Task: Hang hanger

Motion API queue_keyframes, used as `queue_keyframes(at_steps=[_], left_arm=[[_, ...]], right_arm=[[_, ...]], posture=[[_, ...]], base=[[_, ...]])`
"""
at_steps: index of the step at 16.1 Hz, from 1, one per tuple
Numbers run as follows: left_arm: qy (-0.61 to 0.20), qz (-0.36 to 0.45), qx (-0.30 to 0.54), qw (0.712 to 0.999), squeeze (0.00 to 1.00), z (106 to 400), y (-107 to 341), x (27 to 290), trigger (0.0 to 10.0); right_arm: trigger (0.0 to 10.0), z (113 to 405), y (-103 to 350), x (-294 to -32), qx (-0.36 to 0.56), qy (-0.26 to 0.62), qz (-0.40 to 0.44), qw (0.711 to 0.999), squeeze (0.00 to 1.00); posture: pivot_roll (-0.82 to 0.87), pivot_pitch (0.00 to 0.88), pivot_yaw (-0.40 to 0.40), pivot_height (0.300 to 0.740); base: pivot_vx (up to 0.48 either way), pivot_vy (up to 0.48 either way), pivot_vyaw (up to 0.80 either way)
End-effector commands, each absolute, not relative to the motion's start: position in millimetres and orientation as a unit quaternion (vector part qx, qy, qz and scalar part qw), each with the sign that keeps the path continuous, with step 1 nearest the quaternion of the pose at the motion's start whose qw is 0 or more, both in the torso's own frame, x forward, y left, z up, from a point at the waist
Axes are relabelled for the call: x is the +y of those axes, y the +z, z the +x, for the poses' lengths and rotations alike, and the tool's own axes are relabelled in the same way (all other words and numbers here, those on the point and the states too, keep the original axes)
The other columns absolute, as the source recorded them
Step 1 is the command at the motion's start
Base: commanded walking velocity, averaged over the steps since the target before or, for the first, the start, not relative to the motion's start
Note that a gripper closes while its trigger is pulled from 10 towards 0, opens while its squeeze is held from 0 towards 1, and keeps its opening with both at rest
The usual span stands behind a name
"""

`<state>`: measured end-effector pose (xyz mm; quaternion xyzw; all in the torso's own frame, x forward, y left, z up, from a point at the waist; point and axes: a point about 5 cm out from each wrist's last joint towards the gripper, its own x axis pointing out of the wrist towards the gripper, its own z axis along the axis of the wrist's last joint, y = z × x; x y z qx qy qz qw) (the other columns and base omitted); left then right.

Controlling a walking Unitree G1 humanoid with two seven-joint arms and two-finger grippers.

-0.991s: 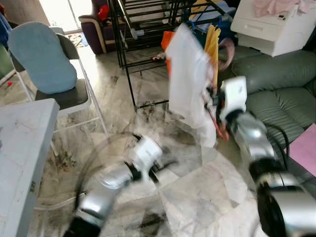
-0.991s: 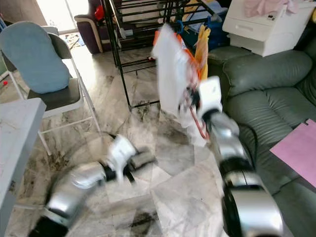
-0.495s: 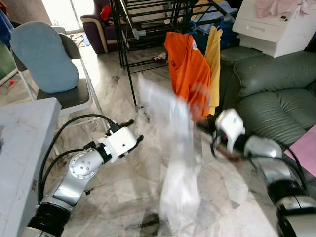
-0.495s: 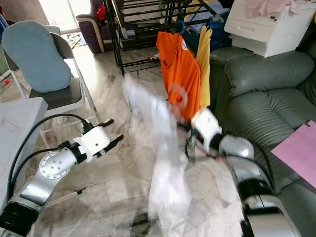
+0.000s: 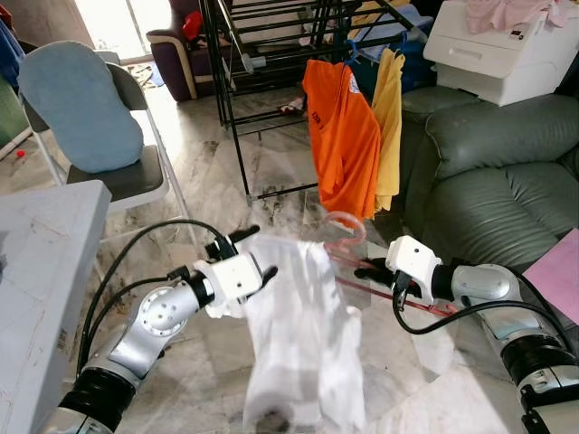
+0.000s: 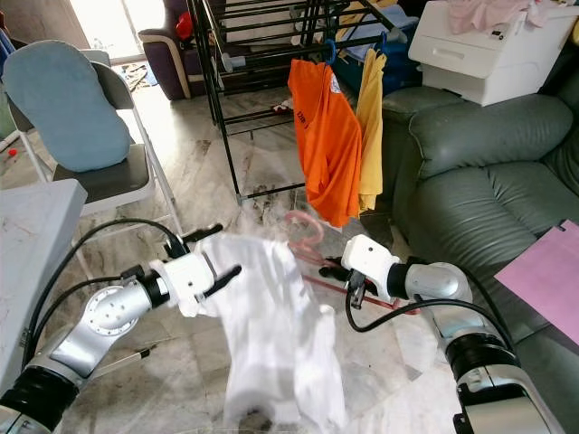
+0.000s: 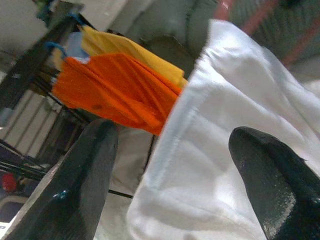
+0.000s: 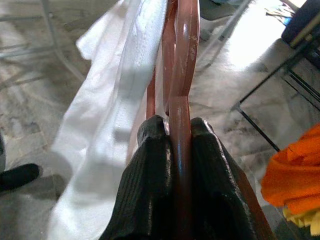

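Left gripper (image 5: 251, 256) fingers spread apart, at the edge of the soft white shirt (image 5: 303, 339). Shirt droops low over the marble floor (image 5: 208, 181), on the thin reddish plastic hanger (image 8: 179, 75). Right gripper (image 8: 175, 131) clamped tight on the hanger. Half a second back the shirt was mid-swing; now it's lower and steadier, below the orange shirt (image 5: 342, 136) on the black rack (image 5: 271, 54).
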<state>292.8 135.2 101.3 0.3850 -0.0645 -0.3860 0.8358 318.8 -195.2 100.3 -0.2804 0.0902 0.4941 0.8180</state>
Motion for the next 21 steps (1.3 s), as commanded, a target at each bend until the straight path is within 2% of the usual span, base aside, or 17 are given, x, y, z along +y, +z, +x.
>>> queue_keyframes(at_steps=[1,5,9,10,11,15,21], left_arm=[[-0.399,0.399,-0.055,0.824,0.00,292.6,95.1,137.2,10.0],[-0.421,0.409,-0.044,0.808,0.00,296.0,90.5,135.2,10.0],[-0.417,0.421,-0.047,0.804,0.00,312.0,96.5,136.5,10.0],[-0.421,0.416,-0.043,0.805,0.00,314.6,97.3,136.5,9.1],[-0.428,0.409,-0.038,0.805,0.00,316.3,97.1,136.2,0.0],[-0.445,0.421,-0.008,0.790,0.00,321.1,91.0,141.2,0.0],[-0.446,0.421,0.009,0.789,0.00,328.6,92.3,145.9,0.0]], right_arm=[[10.0,320.9,114.0,-186.1,0.047,0.514,-0.305,0.801,0.00],[10.0,320.8,118.6,-179.9,0.022,0.524,-0.329,0.785,0.00],[10.0,315.6,120.6,-175.2,0.003,0.546,-0.376,0.749,0.00],[10.0,315.1,121.4,-173.9,-0.002,0.546,-0.377,0.748,0.00],[10.0,315.1,122.2,-173.1,-0.008,0.545,-0.382,0.746,0.00],[10.0,317.1,126.1,-171.3,-0.033,0.526,-0.399,0.751,0.00],[10.0,316.3,122.4,-169.7,-0.037,0.522,-0.410,0.747,0.00]], posture=[[-0.09,0.000,0.042,0.740],[-0.09,0.000,0.048,0.740],[-0.10,0.000,0.059,0.740],[-0.10,0.000,0.062,0.740],[-0.10,0.000,0.064,0.740],[-0.11,0.000,0.067,0.740],[-0.11,0.000,0.071,0.740]], base=[[0.000,0.000,0.00],[0.000,0.000,0.00],[0.000,0.000,0.00],[0.000,0.000,0.00],[0.000,0.000,0.00],[0.000,0.000,0.00],[0.000,0.000,0.00]])
